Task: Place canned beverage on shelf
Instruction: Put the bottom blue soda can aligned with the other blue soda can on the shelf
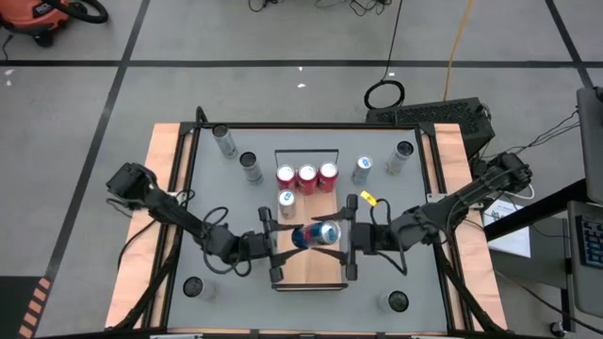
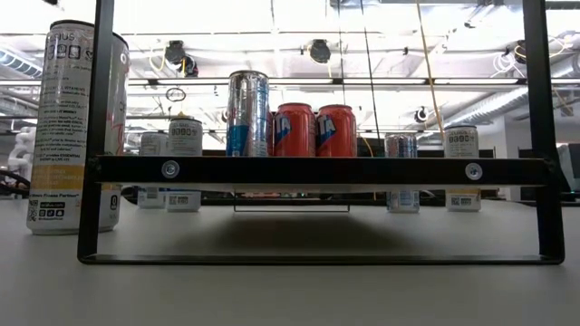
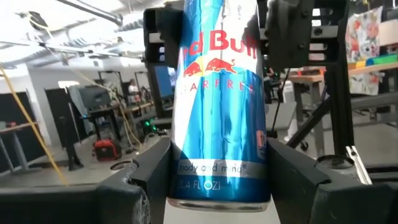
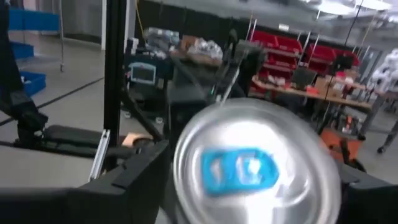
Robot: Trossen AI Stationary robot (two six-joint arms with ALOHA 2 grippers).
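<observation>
Both grippers meet at one blue can (image 1: 317,234) above the shelf (image 1: 311,268) (apparently a handover): left gripper (image 1: 276,239) fingers grasp it, right gripper (image 1: 350,237) fingers straddle its top, grip uncertain.

The blue-and-silver can (image 3: 219,106) looked like thin metal with a glossy printed skin, its silver end (image 4: 249,165) smooth and shiny. The shelf (image 1: 316,268) showed pale, matt wood — edged by a dark frame (image 2: 317,169) of dull-black metal with bright screw heads. The tabletop (image 2: 290,290) was smooth, matt grey; the fingers (image 3: 134,186) gripping the can looked like matt black plastic.
</observation>
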